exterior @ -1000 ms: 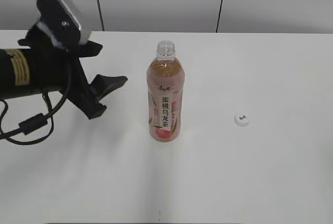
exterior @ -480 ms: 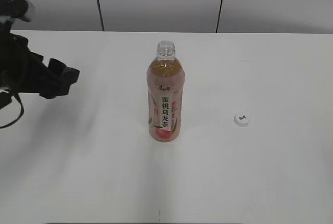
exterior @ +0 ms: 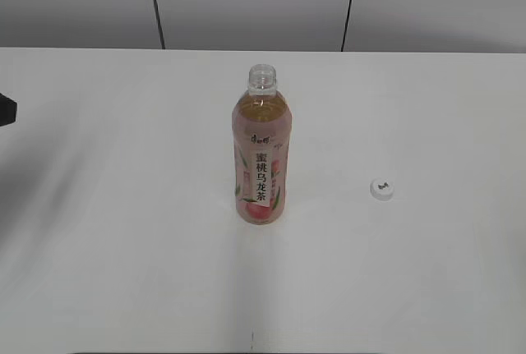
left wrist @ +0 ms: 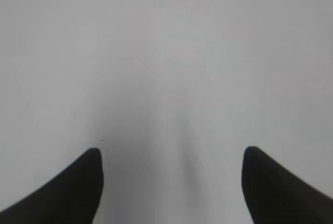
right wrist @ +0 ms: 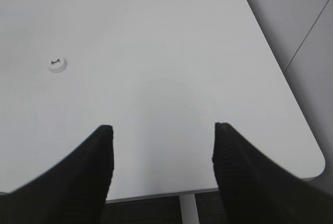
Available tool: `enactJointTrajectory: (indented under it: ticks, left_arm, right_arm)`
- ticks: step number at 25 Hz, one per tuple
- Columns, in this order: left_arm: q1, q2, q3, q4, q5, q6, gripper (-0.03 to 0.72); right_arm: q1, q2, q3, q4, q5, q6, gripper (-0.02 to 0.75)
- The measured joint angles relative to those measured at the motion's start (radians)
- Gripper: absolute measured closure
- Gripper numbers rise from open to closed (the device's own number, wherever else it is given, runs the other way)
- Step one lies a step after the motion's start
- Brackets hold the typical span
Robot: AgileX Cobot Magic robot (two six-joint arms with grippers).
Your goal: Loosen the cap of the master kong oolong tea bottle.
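The master kong oolong tea bottle [exterior: 261, 153] stands upright in the middle of the white table, its neck open with no cap on it. The white cap [exterior: 380, 190] lies on the table to the bottle's right, dark mark up; it also shows in the right wrist view [right wrist: 56, 64], far left. My left gripper [left wrist: 171, 154] is open and empty over bare table; only a dark tip of it [exterior: 6, 110] shows at the exterior view's left edge. My right gripper [right wrist: 162, 130] is open and empty, above the table's near right edge, out of the exterior view.
The white table [exterior: 427, 108] ends at a grey panelled wall [exterior: 246, 1] behind. In the right wrist view the table's rounded corner [right wrist: 312, 156] and a white leg [right wrist: 187, 208] show, with dark floor below.
My left arm has pulled back leftward, from beside the bottle to almost out of the exterior view. The bottle and cap have not moved.
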Motion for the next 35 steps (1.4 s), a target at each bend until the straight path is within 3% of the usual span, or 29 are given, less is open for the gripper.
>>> enactJointTrajectory:
  ticks: [9, 27, 35]
  left_arm:
    - [0.035, -0.108, 0.000, -0.092, 0.051, -0.001, 0.184]
    - [0.035, -0.648, 0.001, -0.080, 0.665, 0.040, 0.205]
    - [0.035, -0.865, 0.061, -0.089, 0.803, 0.106, 0.239]
  right_arm:
    - [0.000, 0.000, 0.000, 0.000, 0.000, 0.005, 0.278]
    - [0.000, 0.000, 0.000, 0.000, 0.000, 0.037, 0.278]
    - [0.000, 0.000, 0.000, 0.000, 0.000, 0.037, 0.278]
